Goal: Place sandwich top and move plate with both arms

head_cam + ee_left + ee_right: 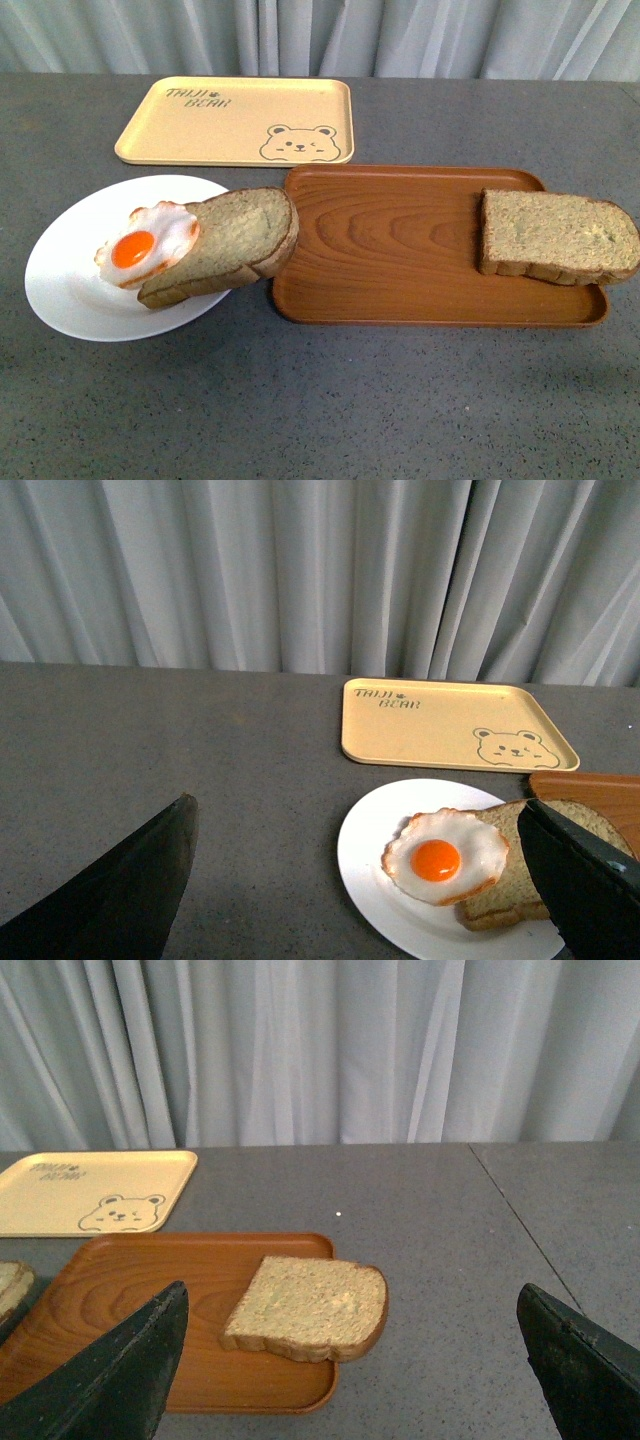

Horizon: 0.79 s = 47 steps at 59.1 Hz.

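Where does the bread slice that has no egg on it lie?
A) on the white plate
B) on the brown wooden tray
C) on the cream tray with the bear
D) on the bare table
B: the sandwich top rests at the right end of the brown wooden tray, apart from the plate that holds the egg.

Grey speckled table [400, 400], flat and matte, ran back to a pale curtain [400, 35]. Three items sat directly on it: a round white plate [70, 290] at the near left, a brown wood-grain tray [390, 250] just beside it on the right, and a cream tray [200, 130] with a bear drawing further back, right up against the wooden tray. Plate and wooden tray did not touch.
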### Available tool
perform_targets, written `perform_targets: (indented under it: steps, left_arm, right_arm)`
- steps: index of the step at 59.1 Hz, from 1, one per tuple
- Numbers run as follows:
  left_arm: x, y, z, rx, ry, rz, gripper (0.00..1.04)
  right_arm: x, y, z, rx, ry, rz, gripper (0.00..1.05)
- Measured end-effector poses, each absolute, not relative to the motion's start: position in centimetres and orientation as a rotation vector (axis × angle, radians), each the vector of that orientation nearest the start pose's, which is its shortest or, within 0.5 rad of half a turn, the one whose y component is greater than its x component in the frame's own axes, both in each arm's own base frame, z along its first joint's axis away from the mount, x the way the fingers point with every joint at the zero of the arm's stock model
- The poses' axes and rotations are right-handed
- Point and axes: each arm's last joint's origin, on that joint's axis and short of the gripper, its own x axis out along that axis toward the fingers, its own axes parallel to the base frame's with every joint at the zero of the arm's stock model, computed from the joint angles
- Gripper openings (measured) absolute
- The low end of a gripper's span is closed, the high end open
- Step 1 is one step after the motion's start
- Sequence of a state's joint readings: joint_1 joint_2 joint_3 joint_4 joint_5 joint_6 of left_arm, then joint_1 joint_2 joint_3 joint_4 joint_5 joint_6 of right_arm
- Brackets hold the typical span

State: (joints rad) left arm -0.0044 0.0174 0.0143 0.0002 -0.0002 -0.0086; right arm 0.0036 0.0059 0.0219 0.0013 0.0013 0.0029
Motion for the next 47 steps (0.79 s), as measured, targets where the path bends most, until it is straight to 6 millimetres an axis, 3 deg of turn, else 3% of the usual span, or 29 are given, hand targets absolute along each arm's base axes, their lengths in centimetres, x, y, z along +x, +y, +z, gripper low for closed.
perform_targets:
  steps: [45, 47]
  left_arm:
    - [9.79, -0.04, 16.71, -0.009, 0.003, -0.004, 0.96]
    - [9.79, -0.04, 16.71, -0.009, 0.003, -0.004, 0.96]
  right_arm:
    - [9.67, 0.03, 17.06, 0.003, -0.017, 0.002, 0.96]
    - [9.75, -0.12, 16.96, 0.000, 0.073, -0.055, 0.96]
